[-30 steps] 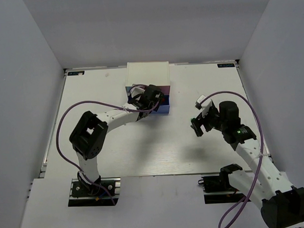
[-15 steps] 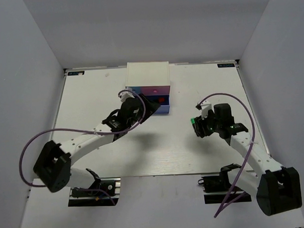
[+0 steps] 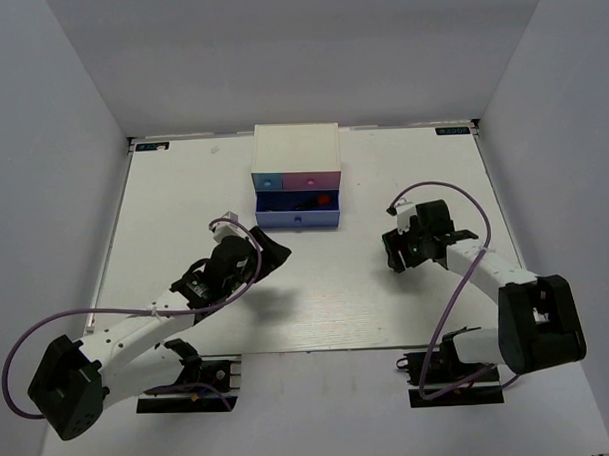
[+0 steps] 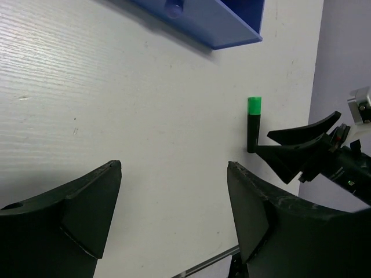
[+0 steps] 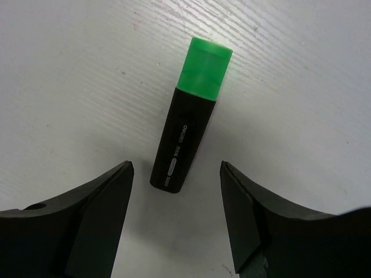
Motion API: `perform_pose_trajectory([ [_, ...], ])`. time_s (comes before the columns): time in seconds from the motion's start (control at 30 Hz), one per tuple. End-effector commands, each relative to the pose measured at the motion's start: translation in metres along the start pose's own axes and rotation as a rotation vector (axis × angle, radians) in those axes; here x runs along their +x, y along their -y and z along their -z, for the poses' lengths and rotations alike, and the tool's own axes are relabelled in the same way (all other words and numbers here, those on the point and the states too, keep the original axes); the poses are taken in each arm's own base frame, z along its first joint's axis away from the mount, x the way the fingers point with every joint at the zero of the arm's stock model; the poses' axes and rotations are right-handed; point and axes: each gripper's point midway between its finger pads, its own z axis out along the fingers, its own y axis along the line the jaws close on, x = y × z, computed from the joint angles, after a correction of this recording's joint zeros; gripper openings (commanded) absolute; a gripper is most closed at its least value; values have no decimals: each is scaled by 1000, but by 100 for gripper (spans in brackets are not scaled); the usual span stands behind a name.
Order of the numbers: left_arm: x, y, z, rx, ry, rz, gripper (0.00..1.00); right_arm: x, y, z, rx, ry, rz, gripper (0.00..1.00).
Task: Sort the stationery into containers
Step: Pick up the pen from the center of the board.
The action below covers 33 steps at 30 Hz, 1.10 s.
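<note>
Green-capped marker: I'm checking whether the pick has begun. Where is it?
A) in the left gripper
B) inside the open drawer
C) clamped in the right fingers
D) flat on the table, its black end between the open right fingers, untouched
D: the right wrist view shows the green-capped marker flat on the table, with bare table between it and both fingers of the right gripper.

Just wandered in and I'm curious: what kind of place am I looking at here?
Probably a robot test cell: a white table boxed in by plain grey walls, a left arm and right arm bolted at its edge, and a mini drawer cabinet plus a green-capped marker as props.
</note>
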Motion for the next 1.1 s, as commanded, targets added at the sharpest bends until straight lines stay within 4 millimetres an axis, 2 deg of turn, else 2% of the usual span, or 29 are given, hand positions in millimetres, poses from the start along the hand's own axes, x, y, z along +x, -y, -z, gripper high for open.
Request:
perform_pose_trajectory([
  [0.0,-6,-5,6,-23,21,-33,84,-27,13,-7,46,57,-13,68],
  [0.17,-2,-14,7,-59,1,-51,85,-40,19,-18,50,50,-34,62],
  [0.27,-2,-15,9,-59,1,-51,85,-40,21,-24,53,33,-36,59],
  [0.43,-2,-17,10,-63,9,-51,85,-30,22,-30,72,3,-21,50],
  [0.6,0,-21,10,-79,0,-55,85,-15,16,-33,61,-28,11,48],
  [0.73,1,-26,12,-87,-4,-57,85,-11,12,-33,38,-40,52,45],
  [0.87,3,-29,13,-86,-4,-57,85,-6,7,-36,9,-72,110,36],
  [1.0,5,-33,13,-93,-8,-59,85,-11,6,-35,-16,-87,146,24],
  [1.03,4,-32,14,-86,-4,-57,85,-27,7,-32,-15,-61,156,22],
  [1.07,5,-34,15,-93,-8,-59,85,-31,1,-30,-46,-54,172,20],
])
